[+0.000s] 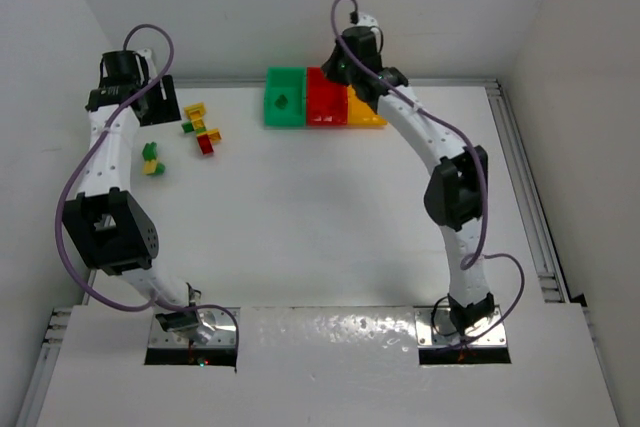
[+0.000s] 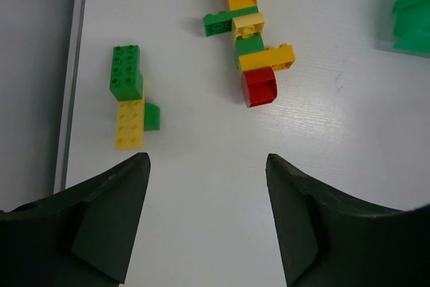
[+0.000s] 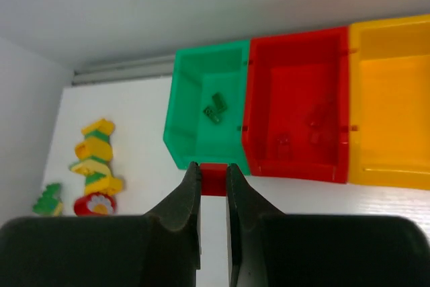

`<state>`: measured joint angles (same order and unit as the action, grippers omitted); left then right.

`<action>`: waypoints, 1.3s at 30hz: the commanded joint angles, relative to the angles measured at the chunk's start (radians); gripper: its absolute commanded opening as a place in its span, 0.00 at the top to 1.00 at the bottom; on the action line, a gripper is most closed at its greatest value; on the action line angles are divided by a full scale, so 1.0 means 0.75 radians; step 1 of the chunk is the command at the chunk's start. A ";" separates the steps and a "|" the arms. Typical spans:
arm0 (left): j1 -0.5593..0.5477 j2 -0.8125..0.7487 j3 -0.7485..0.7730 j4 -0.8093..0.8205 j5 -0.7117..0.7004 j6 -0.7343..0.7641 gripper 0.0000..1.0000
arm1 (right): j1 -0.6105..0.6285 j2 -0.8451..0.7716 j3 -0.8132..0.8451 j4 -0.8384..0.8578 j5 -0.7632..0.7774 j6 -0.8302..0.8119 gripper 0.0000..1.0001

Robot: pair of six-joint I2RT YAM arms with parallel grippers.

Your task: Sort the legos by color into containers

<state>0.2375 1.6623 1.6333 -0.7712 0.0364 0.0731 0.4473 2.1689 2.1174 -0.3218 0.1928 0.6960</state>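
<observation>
A robotics lab test cell: white table (image 1: 330, 227) enclosed by plain white panels (image 1: 300, 7).

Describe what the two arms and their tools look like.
The left arm and right arm have white links with rows of small holes and bulky black joint housings; a greyish-purple cable loops along each. The left tool and right tool each end in two dark, tapering fingers.
</observation>
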 commanded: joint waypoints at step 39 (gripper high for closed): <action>0.004 0.269 0.123 0.018 -0.510 -0.034 0.18 | 0.025 0.266 -0.153 0.724 0.011 -0.267 0.60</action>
<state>0.2375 1.8774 1.6867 -0.7795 -0.1719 0.0700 0.4644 2.5011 2.0529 0.1509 0.2256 0.5144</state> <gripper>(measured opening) 0.802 0.406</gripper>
